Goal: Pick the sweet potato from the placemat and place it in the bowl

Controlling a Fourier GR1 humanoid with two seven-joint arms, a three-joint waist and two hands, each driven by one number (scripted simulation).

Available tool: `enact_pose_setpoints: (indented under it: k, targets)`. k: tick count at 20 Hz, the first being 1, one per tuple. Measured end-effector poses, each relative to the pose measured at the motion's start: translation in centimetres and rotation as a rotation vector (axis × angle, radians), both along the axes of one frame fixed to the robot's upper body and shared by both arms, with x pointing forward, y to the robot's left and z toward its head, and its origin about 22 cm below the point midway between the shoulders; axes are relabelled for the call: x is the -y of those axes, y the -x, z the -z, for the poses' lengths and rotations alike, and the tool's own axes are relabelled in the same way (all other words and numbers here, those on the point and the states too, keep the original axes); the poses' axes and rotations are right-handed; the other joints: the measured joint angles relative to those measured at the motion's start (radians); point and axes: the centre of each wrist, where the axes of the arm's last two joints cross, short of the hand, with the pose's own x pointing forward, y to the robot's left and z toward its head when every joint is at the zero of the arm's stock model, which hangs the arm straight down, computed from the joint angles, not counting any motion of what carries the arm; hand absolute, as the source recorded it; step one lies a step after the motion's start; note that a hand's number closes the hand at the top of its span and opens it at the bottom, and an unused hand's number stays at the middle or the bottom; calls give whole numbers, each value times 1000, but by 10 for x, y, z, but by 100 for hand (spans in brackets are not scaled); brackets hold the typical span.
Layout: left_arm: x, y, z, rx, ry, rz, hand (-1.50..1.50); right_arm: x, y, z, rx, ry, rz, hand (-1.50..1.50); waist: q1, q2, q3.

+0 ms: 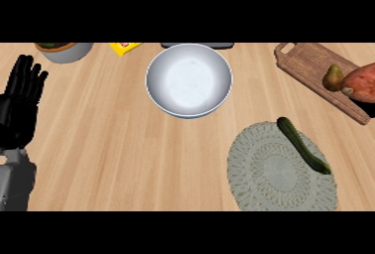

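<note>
Sweet potato slants over the cutting board, tip pointing lower-left.

1. A white bowl stands near the counter's far edge, about midway along it.
2. A round grey placemat lies near the front right corner; a green cucumber lies slantwise across its far right part.
3. A wooden cutting board sits at the far right corner, carrying an olive-brown pear.
4. The reddish sweet potato shows over the board at the right edge, with a black part just below it, seemingly the right hand.
5. The left hand rests open at the left edge, fingers up.
</note>
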Motion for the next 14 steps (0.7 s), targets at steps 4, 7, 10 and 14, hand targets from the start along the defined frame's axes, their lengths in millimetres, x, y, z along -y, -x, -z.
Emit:
enact_pose_setpoints:
  k: [4, 7, 10, 14]
  targets:
    - [0, 0, -2, -5, 7, -3, 0, -42, -14, -15, -27, -26, -24, 150, 4, 1, 0]
    - [-3, -3, -3, 1, 3, 2, 0, -71, -31, -22, -64, -15, -49, 150, 6, 3, 0]
    - [0, -5, -6, 5, 1, 9, 0, -102, -48, -15, -105, -1, -69, 150, 8, 4, 0]
    - [1, -5, -2, 1, 7, 13, 0, -140, -71, -1, -159, 6, -94, 150, 11, 5, 1]
